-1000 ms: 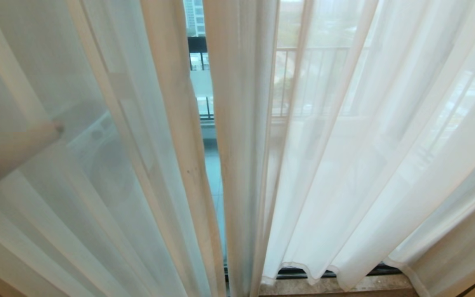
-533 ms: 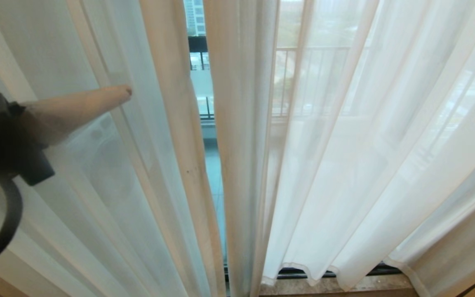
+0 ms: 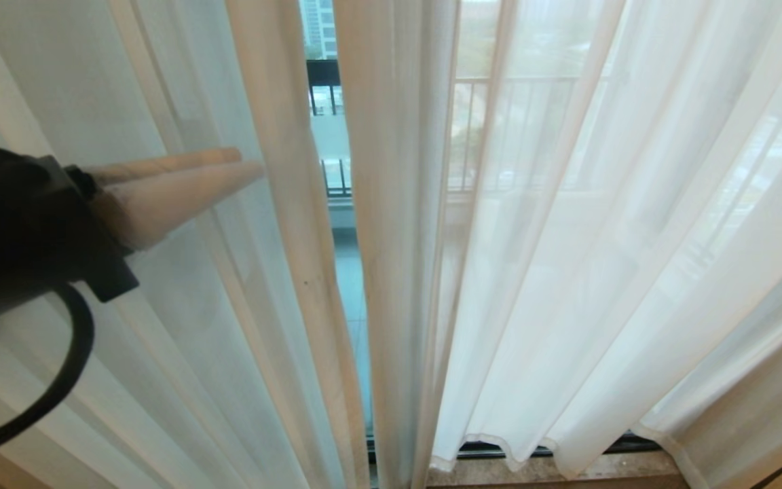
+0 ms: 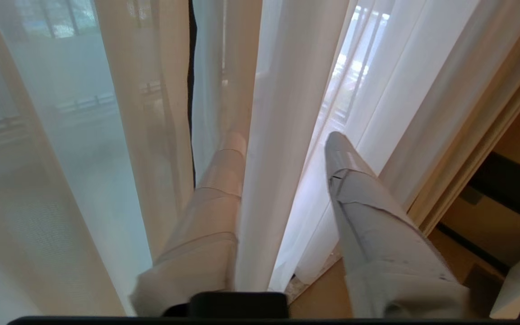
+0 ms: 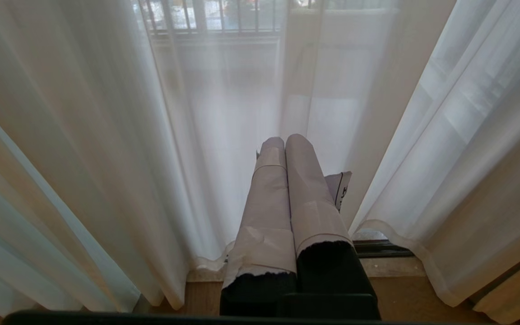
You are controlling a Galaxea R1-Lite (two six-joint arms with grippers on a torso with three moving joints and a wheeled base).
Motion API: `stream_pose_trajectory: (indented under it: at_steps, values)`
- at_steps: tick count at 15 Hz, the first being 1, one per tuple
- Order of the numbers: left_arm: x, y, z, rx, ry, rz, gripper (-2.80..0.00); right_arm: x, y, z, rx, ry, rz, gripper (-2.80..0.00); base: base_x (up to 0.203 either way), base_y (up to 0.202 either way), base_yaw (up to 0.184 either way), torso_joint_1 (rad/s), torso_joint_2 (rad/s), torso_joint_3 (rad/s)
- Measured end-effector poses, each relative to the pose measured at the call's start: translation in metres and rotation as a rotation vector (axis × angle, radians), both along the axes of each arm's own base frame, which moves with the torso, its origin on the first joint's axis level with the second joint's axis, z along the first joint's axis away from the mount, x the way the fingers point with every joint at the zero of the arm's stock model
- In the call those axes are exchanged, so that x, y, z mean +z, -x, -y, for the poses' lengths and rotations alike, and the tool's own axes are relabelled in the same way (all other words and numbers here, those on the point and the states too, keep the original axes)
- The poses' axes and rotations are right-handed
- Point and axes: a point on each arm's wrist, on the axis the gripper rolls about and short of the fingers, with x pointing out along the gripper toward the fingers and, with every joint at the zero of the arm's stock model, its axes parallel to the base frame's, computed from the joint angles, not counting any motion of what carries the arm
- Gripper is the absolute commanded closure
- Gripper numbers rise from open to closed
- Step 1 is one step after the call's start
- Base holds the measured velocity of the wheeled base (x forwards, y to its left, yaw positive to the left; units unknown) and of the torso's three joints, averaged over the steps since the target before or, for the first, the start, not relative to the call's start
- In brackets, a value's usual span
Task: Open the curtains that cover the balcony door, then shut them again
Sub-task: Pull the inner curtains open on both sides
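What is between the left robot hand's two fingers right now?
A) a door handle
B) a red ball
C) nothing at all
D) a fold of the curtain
D: in the left wrist view the left gripper stands open with a fold of the curtains hanging between its two fingers.

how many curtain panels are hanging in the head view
2. The left curtain panel hangs beside the left pincer, the right curtain panel fills the other side, and a narrow gap separates them. More may hang outside the view.
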Motion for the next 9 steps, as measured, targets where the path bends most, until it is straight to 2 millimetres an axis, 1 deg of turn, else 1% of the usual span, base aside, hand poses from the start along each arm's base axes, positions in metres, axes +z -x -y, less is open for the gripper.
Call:
stream_pose_trajectory:
  at_steps: [5,9]
  values:
    - [-0.001,-0.002,0.000,0.038,-0.010,-0.001,-2.80,0.000,0.000,0.000,0.000,0.000,0.000,0.00,0.000,0.000,0.000,0.000,0.00,0.000]
    - [0.001,-0.010,0.002,0.115,-0.044,0.022,-2.80,0.000,0.000,0.000,0.000,0.000,0.001,0.00,0.000,0.000,0.000,0.000,0.00,0.000]
